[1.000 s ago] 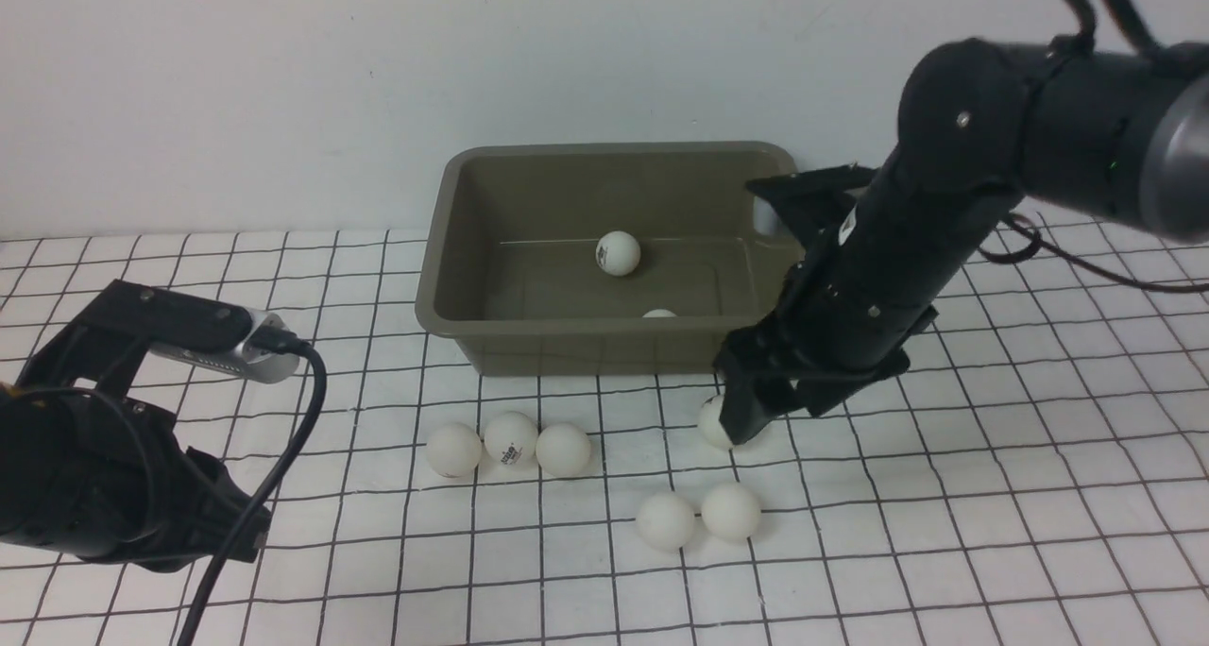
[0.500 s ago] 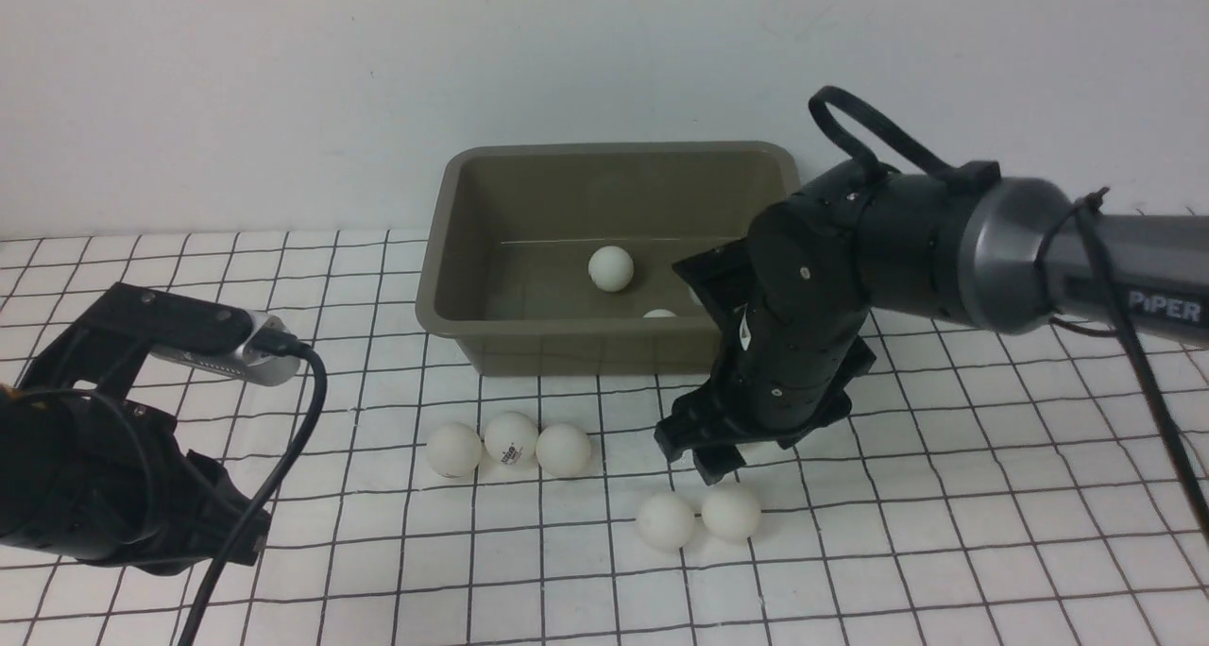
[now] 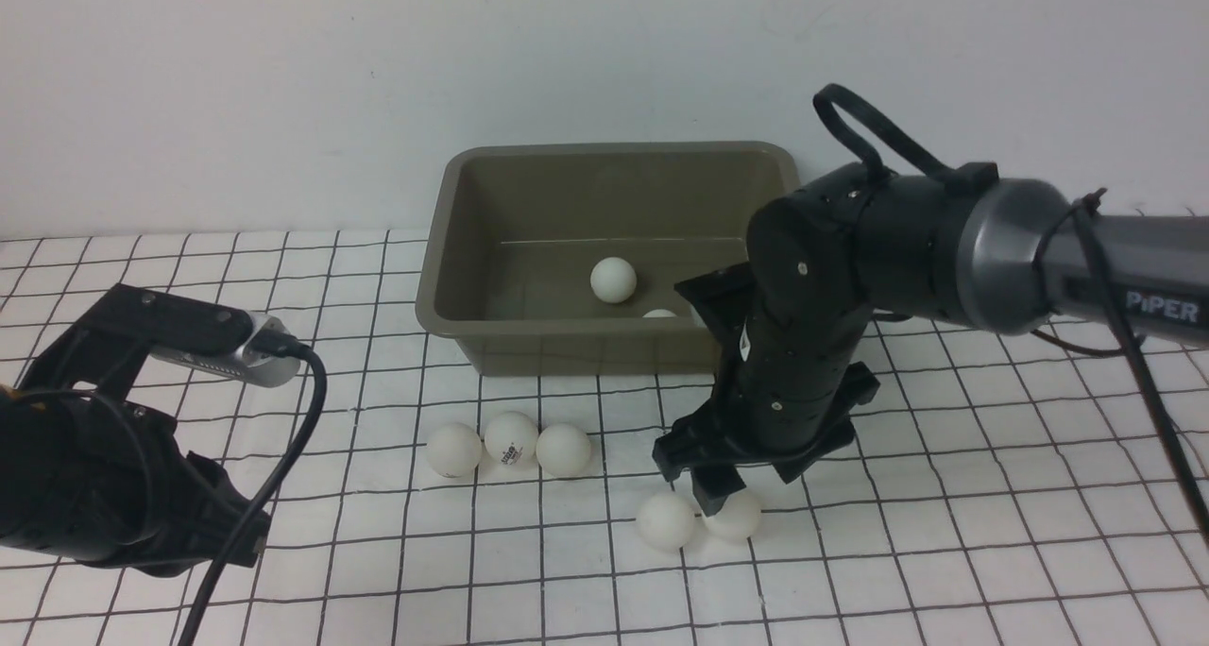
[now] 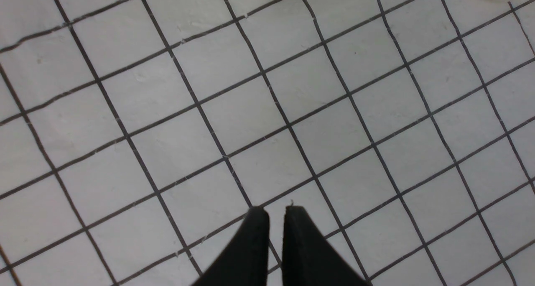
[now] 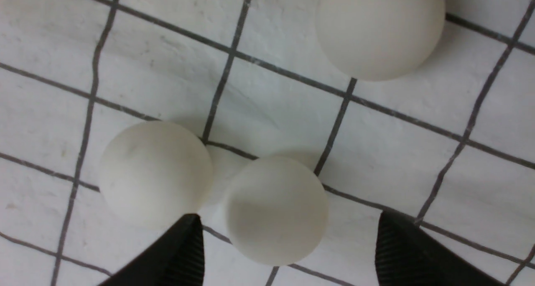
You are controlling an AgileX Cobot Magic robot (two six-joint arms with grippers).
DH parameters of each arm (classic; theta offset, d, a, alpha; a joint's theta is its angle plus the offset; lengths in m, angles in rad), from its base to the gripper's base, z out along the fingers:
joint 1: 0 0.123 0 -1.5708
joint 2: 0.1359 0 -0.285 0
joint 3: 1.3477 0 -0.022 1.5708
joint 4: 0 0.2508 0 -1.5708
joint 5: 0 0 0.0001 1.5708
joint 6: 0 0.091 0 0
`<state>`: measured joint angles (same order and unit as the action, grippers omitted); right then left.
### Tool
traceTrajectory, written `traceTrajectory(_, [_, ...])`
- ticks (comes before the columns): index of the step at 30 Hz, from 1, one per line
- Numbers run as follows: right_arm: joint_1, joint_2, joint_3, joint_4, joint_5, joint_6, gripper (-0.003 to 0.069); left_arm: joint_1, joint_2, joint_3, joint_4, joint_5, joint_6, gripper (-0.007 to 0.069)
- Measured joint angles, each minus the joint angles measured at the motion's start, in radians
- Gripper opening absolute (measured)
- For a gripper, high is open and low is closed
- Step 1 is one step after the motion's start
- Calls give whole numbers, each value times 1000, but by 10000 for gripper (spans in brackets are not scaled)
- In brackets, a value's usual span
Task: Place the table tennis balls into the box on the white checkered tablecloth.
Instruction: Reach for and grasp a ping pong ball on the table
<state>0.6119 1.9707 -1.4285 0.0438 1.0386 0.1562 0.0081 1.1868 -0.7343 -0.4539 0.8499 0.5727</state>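
Right gripper [image 5: 289, 217] is over the front pair of table tennis balls; step in hand looks like lining up a pick. Its jaws are spread wide, nothing pinched. In the right wrist view the target ball [image 5: 276, 210] sits on the checkered tablecloth [image 3: 945, 570] between the two fingertips, somewhat closer to one finger than the other, so straddling is basically set up. Front view puts this ball on the robot's right side of the pair, with the neighbor ball [image 3: 666, 521] just beside it on the left. That neighbor is the catch: one fingertip comes down right next to it and could nudge it or roll the target off. Round ball, no long axis, so only centering and finger clearance matter; likely needs a small lowering, then a squeeze. Right arm is clearly nearer. Left gripper [image 4: 276, 213] is off to the left, jaws pressed nearly together, nothing between them. Another ball [image 5: 380, 31] lies near the pair, toward the box, and a row of three balls [image 3: 511, 438] sits in front of the olive-brown plastic box [image 3: 586, 348]. At least two balls [image 3: 614, 280] are inside, so task looks partway done.
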Motion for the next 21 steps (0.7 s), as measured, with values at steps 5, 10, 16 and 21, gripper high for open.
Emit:
traceTrajectory(5, [0,0,0,27,-8,-19,494,0,0,0,0,2,0,37])
traceTrajectory(10, [0,15,0,28,-12,-19,494,0,0,0,0,2,0,37])
traceTrajectory(16, [0,52,0,27,-25,-19,494,0,0,0,0,2,0,37])
traceTrajectory(21, [0,79,0,15,-45,-19,490,0,0,0,0,2,0,37])
